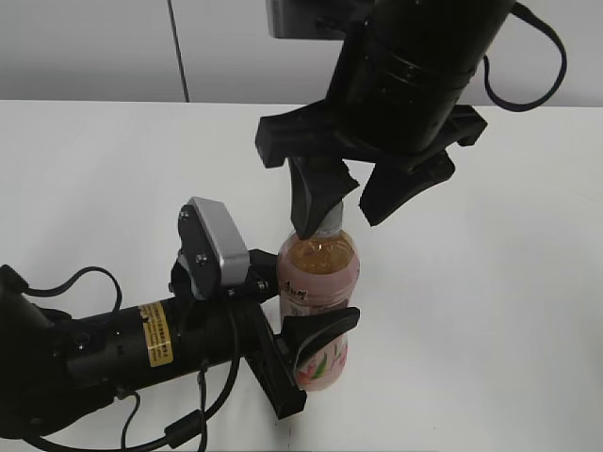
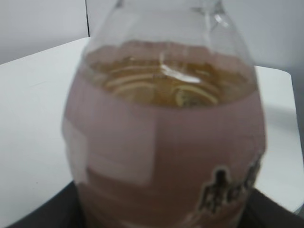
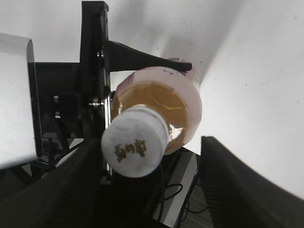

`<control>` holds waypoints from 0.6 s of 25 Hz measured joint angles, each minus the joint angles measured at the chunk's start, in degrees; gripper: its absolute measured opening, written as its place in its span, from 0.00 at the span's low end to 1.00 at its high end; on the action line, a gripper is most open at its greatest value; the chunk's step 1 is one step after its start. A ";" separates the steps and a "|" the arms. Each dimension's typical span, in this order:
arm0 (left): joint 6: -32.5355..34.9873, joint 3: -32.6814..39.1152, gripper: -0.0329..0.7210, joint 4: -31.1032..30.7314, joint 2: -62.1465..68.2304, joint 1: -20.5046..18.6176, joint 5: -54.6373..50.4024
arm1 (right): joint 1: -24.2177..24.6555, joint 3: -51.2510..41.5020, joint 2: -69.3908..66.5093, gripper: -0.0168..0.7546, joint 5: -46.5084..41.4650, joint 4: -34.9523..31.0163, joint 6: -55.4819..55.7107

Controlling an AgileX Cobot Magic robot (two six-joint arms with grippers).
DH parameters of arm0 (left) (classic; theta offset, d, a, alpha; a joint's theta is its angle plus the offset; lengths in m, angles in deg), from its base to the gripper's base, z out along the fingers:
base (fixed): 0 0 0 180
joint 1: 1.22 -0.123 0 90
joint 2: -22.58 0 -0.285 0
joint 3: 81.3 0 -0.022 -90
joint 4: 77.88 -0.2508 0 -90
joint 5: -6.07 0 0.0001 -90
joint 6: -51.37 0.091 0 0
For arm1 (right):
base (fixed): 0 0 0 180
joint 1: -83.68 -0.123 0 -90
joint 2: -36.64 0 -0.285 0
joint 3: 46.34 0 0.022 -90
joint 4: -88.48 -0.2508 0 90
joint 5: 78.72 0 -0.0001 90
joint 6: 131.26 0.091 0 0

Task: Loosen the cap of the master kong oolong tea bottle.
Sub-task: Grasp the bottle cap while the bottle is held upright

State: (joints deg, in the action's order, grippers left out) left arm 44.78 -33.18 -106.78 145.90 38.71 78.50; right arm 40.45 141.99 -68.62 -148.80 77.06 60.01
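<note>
The master kong oolong tea bottle (image 1: 318, 282) stands upright on the white table (image 1: 499, 320), with amber tea and a pink label. My left gripper (image 1: 316, 313) is shut on its labelled body; in the left wrist view the bottle (image 2: 166, 142) fills the frame. The white cap (image 3: 135, 147), with a dark mark on top, sits on the neck; in the exterior view the cap (image 1: 335, 219) is partly hidden by a finger. My right gripper (image 1: 341, 224) is open, pointing down, with one finger on either side of the cap. In the right wrist view the cap lies close to the left finger of the gripper (image 3: 156, 190).
The left arm (image 1: 113, 344) lies low across the front left, with cables beside it. The table's near edge runs just in front of the bottle; floor and cables (image 3: 180, 199) show below it. A pale wall (image 1: 113, 47) stands behind the table.
</note>
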 joint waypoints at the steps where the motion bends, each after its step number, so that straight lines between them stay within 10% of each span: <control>1: 0.00 0.00 0.56 0.00 0.00 0.00 0.00 | 0.00 0.00 0.00 0.65 0.00 0.00 0.00; 7: 0.00 -0.07 0.56 0.00 0.00 0.00 -0.06 | 0.00 0.00 0.00 0.39 0.16 -0.66 -0.27; 15: 0.00 -0.11 0.56 0.00 0.00 0.00 -0.06 | -0.07 0.00 0.00 0.39 0.23 -0.60 -17.03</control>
State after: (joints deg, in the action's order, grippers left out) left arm 44.78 -33.29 -106.78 145.90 38.71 78.44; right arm 40.38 141.99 -68.62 -148.57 76.46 42.98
